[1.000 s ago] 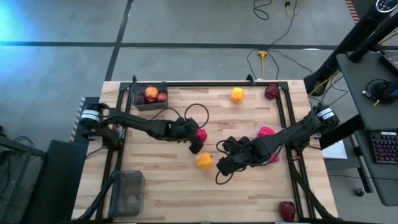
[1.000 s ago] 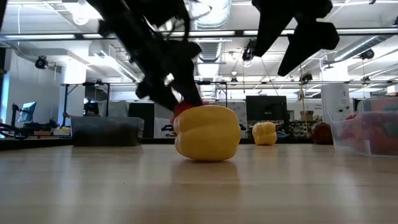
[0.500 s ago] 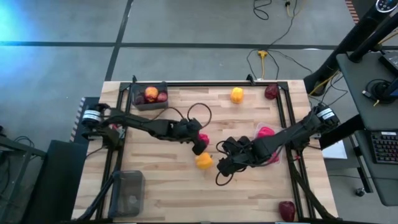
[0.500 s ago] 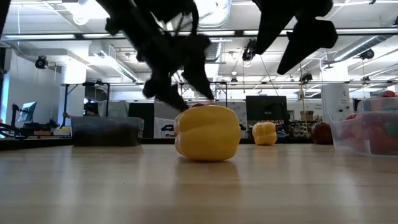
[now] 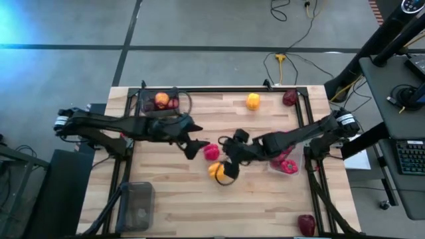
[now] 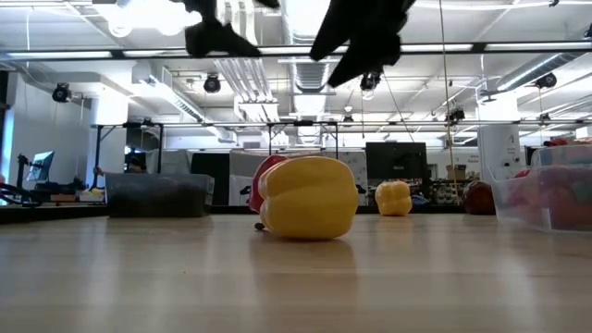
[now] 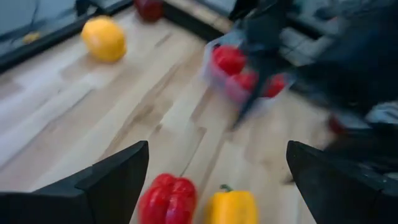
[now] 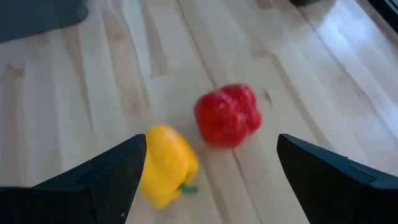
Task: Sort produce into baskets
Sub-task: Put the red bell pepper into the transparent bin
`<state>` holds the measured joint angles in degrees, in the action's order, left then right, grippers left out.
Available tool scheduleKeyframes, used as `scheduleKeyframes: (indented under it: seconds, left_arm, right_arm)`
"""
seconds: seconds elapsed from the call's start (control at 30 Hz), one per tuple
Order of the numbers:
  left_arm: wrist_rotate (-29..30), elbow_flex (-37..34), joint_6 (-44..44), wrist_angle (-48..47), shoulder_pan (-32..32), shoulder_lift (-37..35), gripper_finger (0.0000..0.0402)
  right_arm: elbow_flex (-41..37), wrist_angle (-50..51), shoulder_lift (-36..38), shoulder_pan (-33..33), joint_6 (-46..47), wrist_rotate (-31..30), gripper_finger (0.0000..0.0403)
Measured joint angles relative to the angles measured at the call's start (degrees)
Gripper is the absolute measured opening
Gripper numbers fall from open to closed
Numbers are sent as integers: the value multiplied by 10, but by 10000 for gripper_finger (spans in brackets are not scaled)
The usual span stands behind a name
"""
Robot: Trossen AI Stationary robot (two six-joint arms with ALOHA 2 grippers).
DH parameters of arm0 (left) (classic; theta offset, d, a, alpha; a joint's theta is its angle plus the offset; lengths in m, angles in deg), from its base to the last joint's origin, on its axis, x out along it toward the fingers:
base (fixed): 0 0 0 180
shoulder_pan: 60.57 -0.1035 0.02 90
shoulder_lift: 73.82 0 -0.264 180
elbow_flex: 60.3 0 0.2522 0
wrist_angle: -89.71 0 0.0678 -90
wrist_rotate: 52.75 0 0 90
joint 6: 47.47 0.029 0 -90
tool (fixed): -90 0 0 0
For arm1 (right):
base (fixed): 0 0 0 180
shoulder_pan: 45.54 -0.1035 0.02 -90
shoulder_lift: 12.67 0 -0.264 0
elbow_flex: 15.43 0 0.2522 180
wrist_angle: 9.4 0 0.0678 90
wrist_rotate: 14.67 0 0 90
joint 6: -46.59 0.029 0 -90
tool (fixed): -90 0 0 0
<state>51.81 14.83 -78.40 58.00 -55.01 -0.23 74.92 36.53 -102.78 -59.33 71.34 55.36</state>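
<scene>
I see the yellow pepper (image 5: 216, 170) lying on its side mid-desk (image 5: 265, 199), green stem (image 8: 188, 188) toward the right, the red pepper (image 5: 211, 152) just beside it. My left pincer (image 5: 189, 147) and right pincer (image 5: 229, 166) both hang spread apart, empty, over them. No readable writing.
</scene>
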Motion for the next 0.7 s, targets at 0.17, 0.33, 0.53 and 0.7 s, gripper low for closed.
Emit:
scheduleKeyframes:
  seconds: [0.17,0.33,0.53,0.7]
  left_arm:
    - [0,-1,35,-3,38,-43,361]
    - [6,-1,32,-8,73,-53,361]
    - [34,-1,-4,-12,82,-39,361]
    - [56,-1,-16,-15,81,-27,361]
  right_arm:
    - [-1,-46,-29,49,-105,57,354]
    - [11,-65,-83,89,-181,108,354]
    - [68,-41,-144,119,-269,168,354]
    - [83,-36,-191,136,-307,173,354]
